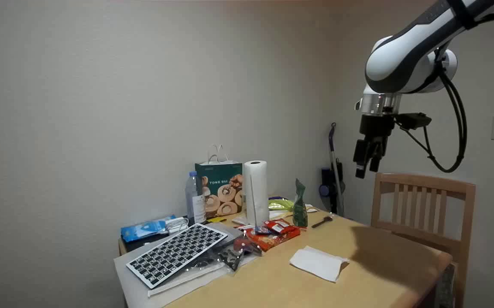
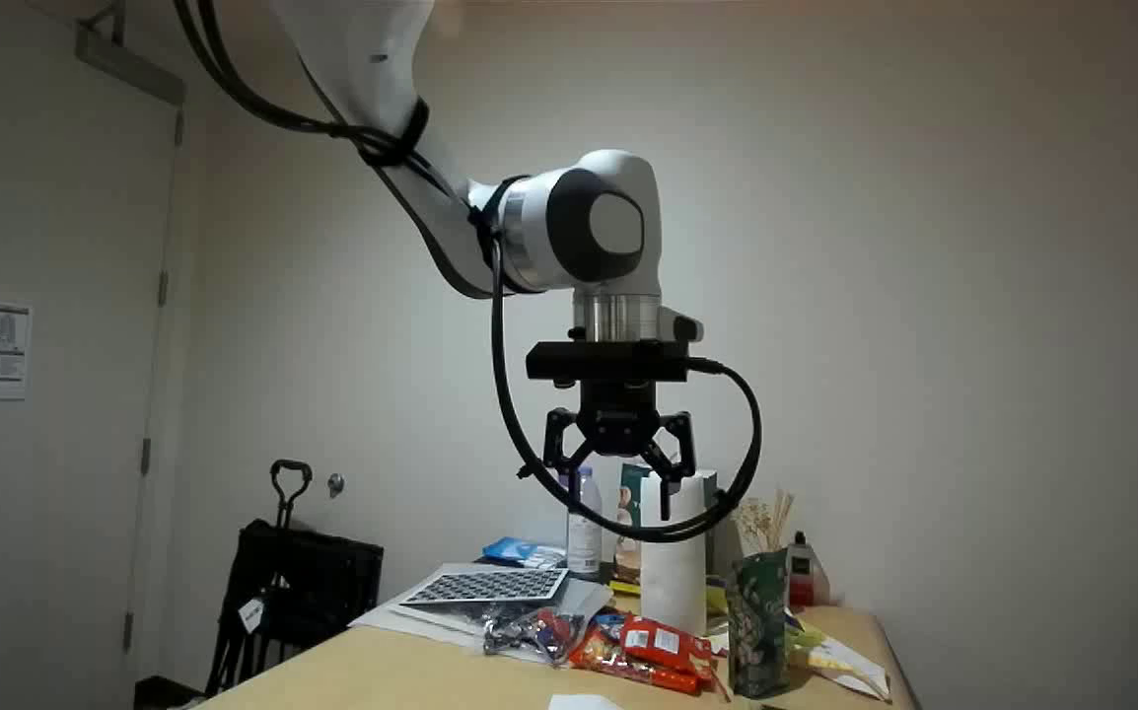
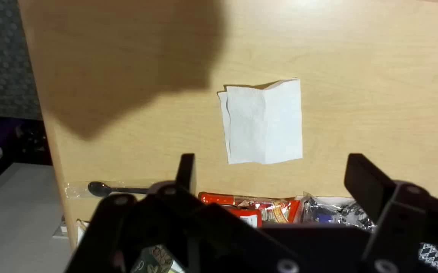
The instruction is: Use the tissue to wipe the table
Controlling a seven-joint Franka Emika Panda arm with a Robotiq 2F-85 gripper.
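The white tissue (image 1: 315, 263) lies on the light tan table (image 1: 268, 288), folded with a raised crease and one edge slightly lifted. In the wrist view the tissue (image 3: 264, 123) lies above the middle of the frame, on bare table top (image 3: 359, 113). Only its edge shows at the bottom of an exterior view (image 2: 584, 702). My gripper (image 1: 367, 169) hangs in the air well above the table, pointing down. It is open and empty, with its two fingers wide apart in the wrist view (image 3: 272, 170) and also apart in an exterior view (image 2: 618, 501).
Red snack packets (image 1: 272, 235), a dark green pouch (image 1: 300, 211), a dark spoon (image 1: 322, 222) and an upright paper-towel roll (image 1: 256, 192) stand or lie beyond the tissue. A checkered board (image 1: 177, 253) lies on papers. A wooden chair (image 1: 422, 214) stands at the table's side.
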